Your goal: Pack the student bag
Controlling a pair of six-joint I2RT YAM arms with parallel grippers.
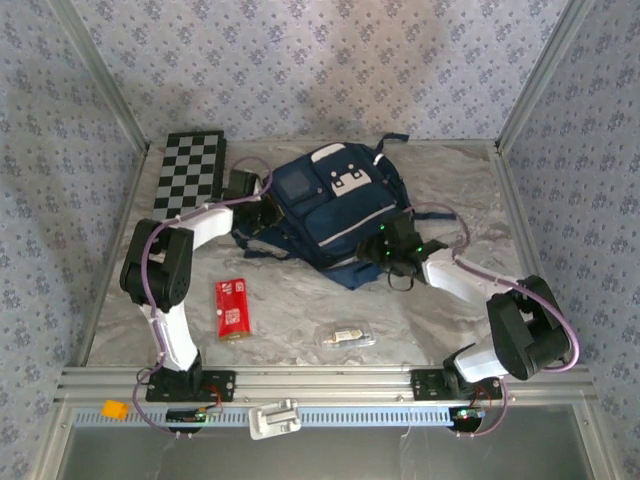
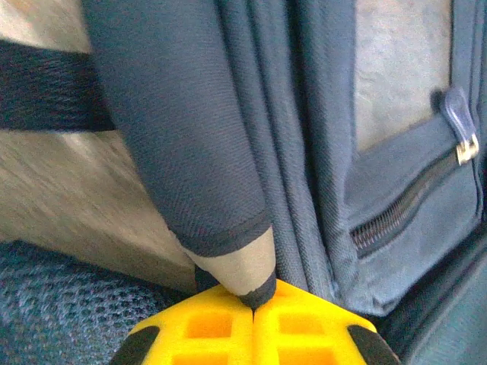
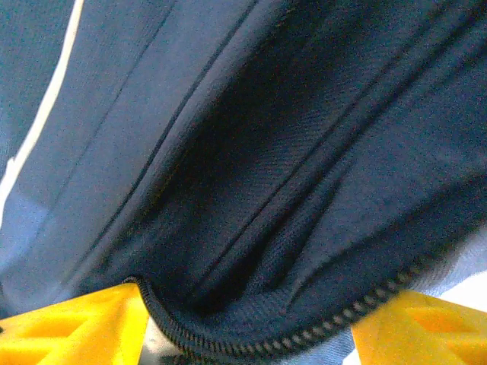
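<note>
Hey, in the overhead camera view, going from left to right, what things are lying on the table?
Left to right: checkered board → red packet → small clear packet. The student bag, farther back, stretches across the middle, so it is left out of the order.

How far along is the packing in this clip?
Done: nothing looks packed; the red packet and clear pouch lie on the table. In hand: the left gripper is shut on the student bag fabric; the right gripper stands open at its zipper edge. Remaining: open it, load items.
</note>
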